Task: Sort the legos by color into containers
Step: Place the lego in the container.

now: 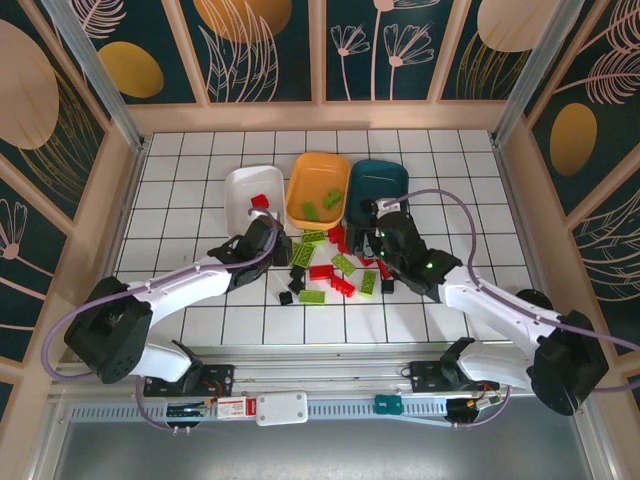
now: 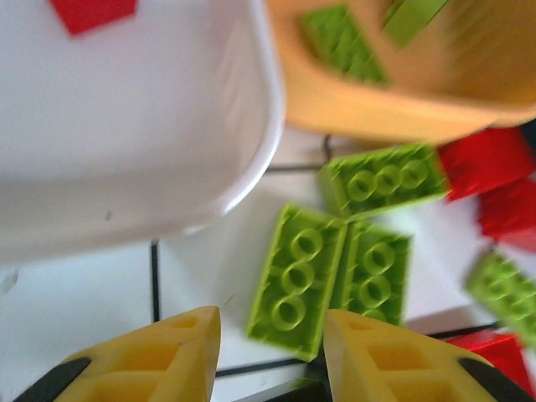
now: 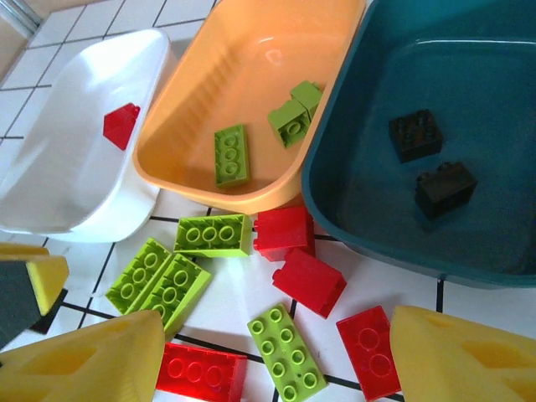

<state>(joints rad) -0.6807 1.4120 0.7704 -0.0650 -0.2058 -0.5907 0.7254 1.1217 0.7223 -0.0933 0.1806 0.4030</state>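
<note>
Three trays stand side by side at the back: white [image 1: 240, 200], orange [image 1: 316, 172] and dark teal [image 1: 385, 180]. The white one holds a red lego [image 3: 121, 124], the orange one green legos [image 3: 231, 155], the teal one two black legos [image 3: 415, 134]. Loose red, green and black legos [image 1: 330, 272] lie scattered in front of the trays. My left gripper [image 2: 272, 335] hangs part-closed just before the white tray, with an upside-down green lego [image 2: 297, 280] lying between its fingertips. My right gripper [image 3: 276, 327] is open above a studded green lego [image 3: 286, 352] and red legos [image 3: 308, 280].
Both arms reach in from the near edge and meet over the pile, their grippers [image 1: 280, 245] [image 1: 385, 240] about a hand's width apart. The left gripper's finger [image 3: 29, 280] shows at the left edge of the right wrist view. Wooden walls fence the tiled table [image 1: 180, 200].
</note>
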